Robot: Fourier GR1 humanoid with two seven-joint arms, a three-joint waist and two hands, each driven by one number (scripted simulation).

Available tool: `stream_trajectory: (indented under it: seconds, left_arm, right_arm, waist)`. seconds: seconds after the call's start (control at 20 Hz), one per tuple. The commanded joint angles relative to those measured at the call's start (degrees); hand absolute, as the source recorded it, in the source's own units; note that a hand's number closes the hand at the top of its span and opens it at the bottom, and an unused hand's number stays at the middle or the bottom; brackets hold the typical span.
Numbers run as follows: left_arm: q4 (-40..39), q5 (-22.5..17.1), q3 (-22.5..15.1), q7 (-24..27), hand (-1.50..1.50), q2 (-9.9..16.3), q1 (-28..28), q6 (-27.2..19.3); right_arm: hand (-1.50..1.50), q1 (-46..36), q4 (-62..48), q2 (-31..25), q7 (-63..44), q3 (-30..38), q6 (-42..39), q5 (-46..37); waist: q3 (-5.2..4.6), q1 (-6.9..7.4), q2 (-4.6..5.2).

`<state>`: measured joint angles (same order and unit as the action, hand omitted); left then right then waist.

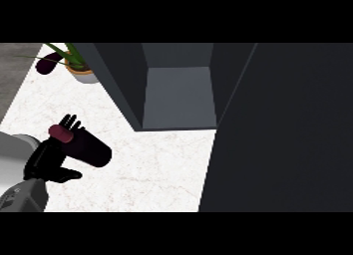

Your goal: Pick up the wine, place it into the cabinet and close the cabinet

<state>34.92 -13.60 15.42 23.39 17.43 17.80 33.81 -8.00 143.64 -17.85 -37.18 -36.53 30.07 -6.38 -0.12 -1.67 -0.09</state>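
Observation:
The wine bottle is dark maroon with a red cap. It is tilted, with its cap end toward the upper left, over the white counter at the left of the head view. My left hand is open around it: fingertips show past the cap and the thumb sticks out below. The dark cabinet stands open to the upper right of the bottle, and its grey inside holds nothing. Its wide dark door fills the right side. My right hand does not show.
A potted plant stands at the back left beside the cabinet's left wall, with a dark purple thing next to it. The counter's left edge runs diagonally past my forearm. Bare counter lies between the bottle and the door.

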Motion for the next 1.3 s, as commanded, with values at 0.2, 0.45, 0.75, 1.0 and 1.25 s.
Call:
stream_trajectory:
  seconds: [0.2, 0.45, 0.75, 1.0, 1.25]
  left_arm:
    - [-8.72, 1.8, -0.36, 4.36, -1.5, -0.55, 4.53, 2.32]
    - [-11.38, 3.2, -0.56, 9.08, -1.5, -0.13, 5.97, 2.8]
    - [-14.22, 0.99, 1.29, 10.08, 1.5, -2.2, 8.05, 2.71]
    - [-13.0, 2.8, -0.22, 13.2, 1.5, -3.04, 5.96, 0.8]
    - [-10.69, 5.42, -1.99, 19.81, 1.5, -3.87, 3.62, -2.56]
  right_arm:
    - [-1.5, 2.04, 10.35, -2.87, -4.28, -1.26, 0.64, -6.94]
    - [-1.5, 2.83, 7.61, -1.83, -1.72, -6.93, 2.55, -9.71]
    - [-1.5, -0.32, 7.65, -3.51, -2.93, -1.49, 1.45, -4.94]
    - [-1.5, 4.23, 10.65, -5.73, -0.91, -3.06, 2.18, -5.87]
    - [-1.5, 2.27, 9.5, -6.39, -1.04, 0.95, 1.89, -2.27]
  waist:
    - [-0.03, 0.06, 0.03]
    - [-0.07, -0.19, 0.01]
    - [-0.07, 0.08, 0.16]
    - [0.0, 0.18, -0.05]
    - [0.02, 0.69, -0.01]
